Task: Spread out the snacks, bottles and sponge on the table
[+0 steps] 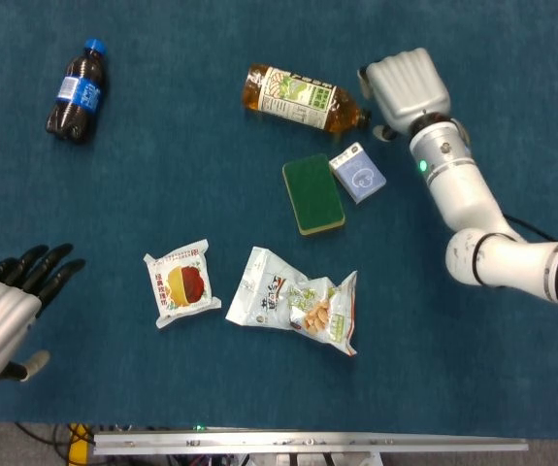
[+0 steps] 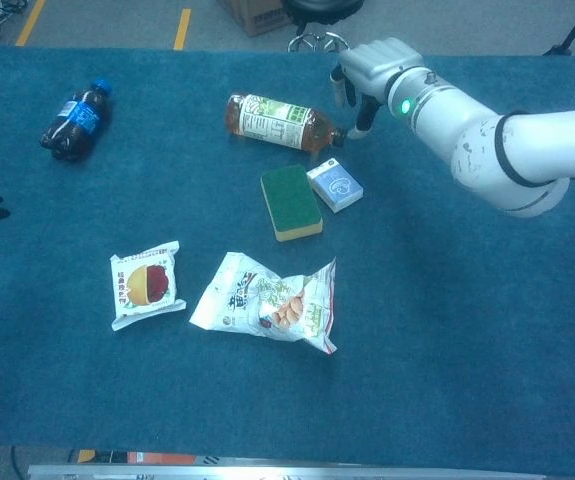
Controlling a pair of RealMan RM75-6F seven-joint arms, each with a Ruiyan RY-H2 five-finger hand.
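Right hand (image 1: pixel 407 87), empty with fingers loosely curled, is hovering at three o'clock of the amber plastic tea bottle (image 1: pixel 303 98), seemingly positioned for nudging it.

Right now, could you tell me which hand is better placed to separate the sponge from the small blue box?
The right hand: it hangs open just beyond the sponge and blue box, which sit touching. The left hand is far across the table.

Print is present on several items but none is legible. The tea bottle (image 1: pixel 303 97) carries a white-and-green label, the cola bottle (image 1: pixel 76 92) a blue label, the small snack packet (image 1: pixel 182 284) red characters down its left edge, the larger snack bag (image 1: pixel 296 302) dark characters, all unreadable.
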